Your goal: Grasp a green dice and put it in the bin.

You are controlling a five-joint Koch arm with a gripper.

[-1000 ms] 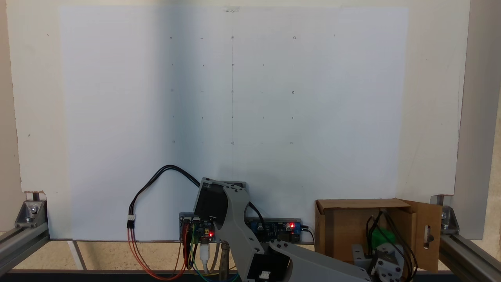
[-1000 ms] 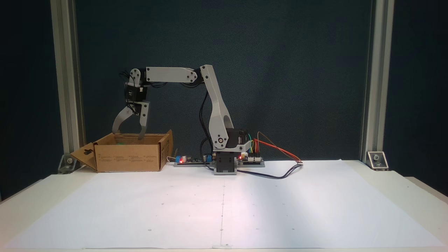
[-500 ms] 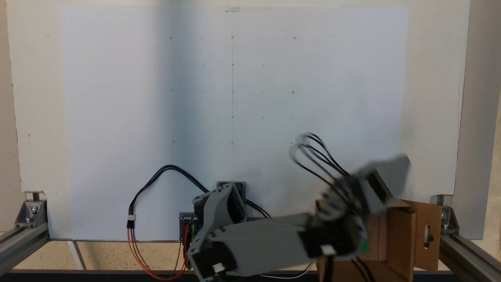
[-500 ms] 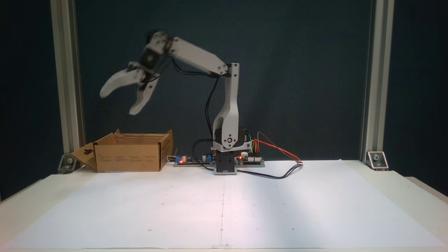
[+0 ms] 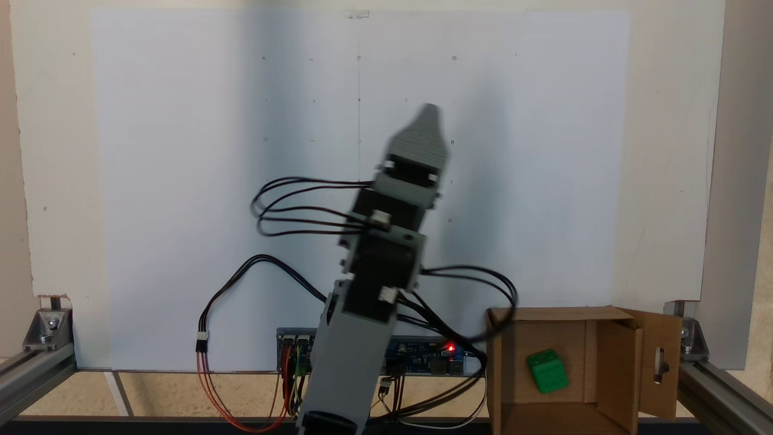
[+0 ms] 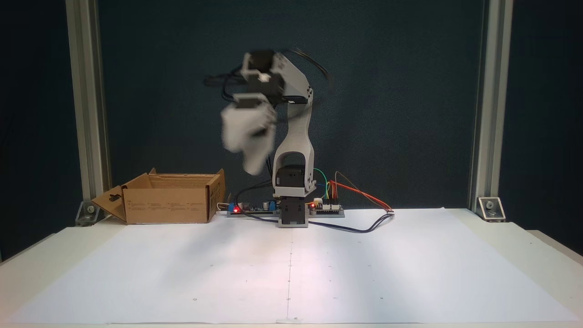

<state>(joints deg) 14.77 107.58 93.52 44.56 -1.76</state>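
The green dice (image 5: 547, 370) lies on the floor of the bin (image 5: 549, 315), a brown cardboard box with a slotted flap, at the lower right of a fixed view. In a fixed view the bin (image 6: 166, 206) stands left of the arm's base, its walls hiding the dice. My gripper (image 5: 430, 115) is raised over the white sheet, well away from the bin, with a single tip showing. Seen in a fixed view, my gripper (image 6: 246, 159) hangs blurred in front of the upright arm, high above the table and right of the bin. Nothing shows in it.
Circuit boards (image 5: 423, 356) with red lights and looping cables sit at the arm's base (image 6: 291, 214). Aluminium posts (image 6: 86, 114) stand at both rear corners. The white sheet (image 6: 291, 269) with faint grid marks covers the table in front.
The gripper rose out of the bin, leaving the green dice inside. The arm then swung away from the bin toward the middle of the table, and is still blurred with motion.
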